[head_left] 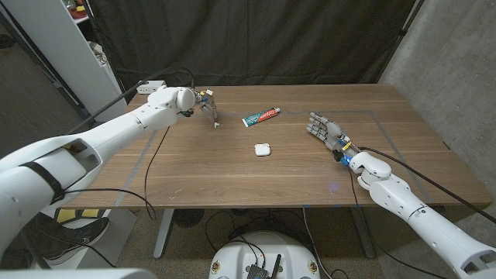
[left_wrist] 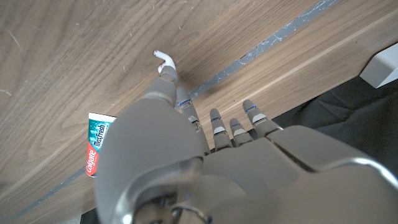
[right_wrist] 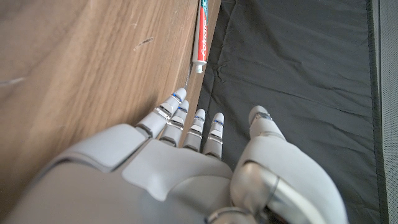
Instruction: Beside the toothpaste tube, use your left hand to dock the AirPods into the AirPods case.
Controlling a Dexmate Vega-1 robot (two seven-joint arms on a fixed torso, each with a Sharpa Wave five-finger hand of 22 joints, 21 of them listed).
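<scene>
A white AirPod [left_wrist: 163, 57] sits at the tips of two fingers of my left hand [head_left: 203, 103], which meet on it and pinch it just above the wood at the table's back left. In the head view the AirPod [head_left: 216, 125] is a small white speck under those fingertips. The toothpaste tube [head_left: 260, 117] lies to the right of that hand, and the tube [left_wrist: 96, 151] also appears in the left wrist view. The open white AirPods case [head_left: 262, 149] lies nearer the front, mid-table. My right hand [head_left: 328, 130] stands at the right with straight, spread fingers, holding nothing.
A white box [head_left: 154, 86] with cables sits at the table's back left corner. Grey tape lines [left_wrist: 261, 50] run across the wood. A black curtain hangs behind the table, and a white panel leans at the far left.
</scene>
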